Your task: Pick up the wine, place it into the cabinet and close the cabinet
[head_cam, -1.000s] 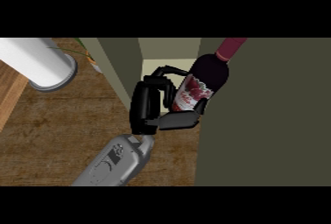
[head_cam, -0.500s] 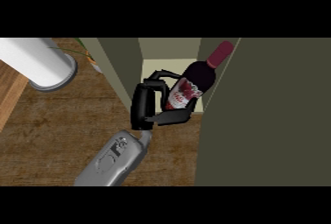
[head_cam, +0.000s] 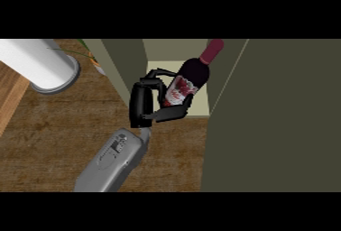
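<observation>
**Wine bottle at the cabinet opening**

While a white cylinder (head_cam: 36, 63) stands left on the wooden bench (head_cam: 60, 131), the olive cabinet door (head_cam: 279, 117) looms right. Black left robot hand (head_cam: 148, 101) clasps the dark red-capped wine bottle (head_cam: 190, 81), tilted into the pale cabinet interior (head_cam: 160, 65).

Bottle (head_cam: 190, 83) base: hidden behind the hand (head_cam: 148, 103)
Cabinet door (head_cam: 279, 117): cut off at right edge
White cylinder (head_cam: 36, 63): cut off at left edge

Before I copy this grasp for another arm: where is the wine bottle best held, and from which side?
Grip the wine bottle round its wide labelled body, from the view's left, as the hand does now. The neck points into the cabinet opening, so only that side is open.
</observation>
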Available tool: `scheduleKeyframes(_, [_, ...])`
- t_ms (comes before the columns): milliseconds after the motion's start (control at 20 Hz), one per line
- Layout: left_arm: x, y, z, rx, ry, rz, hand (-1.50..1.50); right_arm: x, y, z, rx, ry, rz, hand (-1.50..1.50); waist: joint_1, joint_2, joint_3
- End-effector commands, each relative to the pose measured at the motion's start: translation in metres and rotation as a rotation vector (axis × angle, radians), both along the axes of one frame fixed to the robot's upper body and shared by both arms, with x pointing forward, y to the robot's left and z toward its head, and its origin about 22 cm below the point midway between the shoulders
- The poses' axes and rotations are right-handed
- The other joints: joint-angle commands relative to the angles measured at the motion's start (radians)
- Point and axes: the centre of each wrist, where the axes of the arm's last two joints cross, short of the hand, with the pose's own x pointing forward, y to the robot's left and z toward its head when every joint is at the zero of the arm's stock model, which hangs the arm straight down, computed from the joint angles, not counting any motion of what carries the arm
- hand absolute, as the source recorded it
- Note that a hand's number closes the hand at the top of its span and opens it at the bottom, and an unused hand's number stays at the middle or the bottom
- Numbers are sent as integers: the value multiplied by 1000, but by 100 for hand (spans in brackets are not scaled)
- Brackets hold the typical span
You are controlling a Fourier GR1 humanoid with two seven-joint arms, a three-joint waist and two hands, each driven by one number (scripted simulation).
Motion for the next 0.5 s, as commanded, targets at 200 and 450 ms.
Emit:
scheduleKeyframes(200, [22,4,0,-14,38,20,150,-23,-2,11,69,-32,51,-150,-4,0,0])
scheduleKeyframes(450, [44,23,13,-46,57,-15,150,-34,8,-4,77,-17,48,-150,-8,0,0])
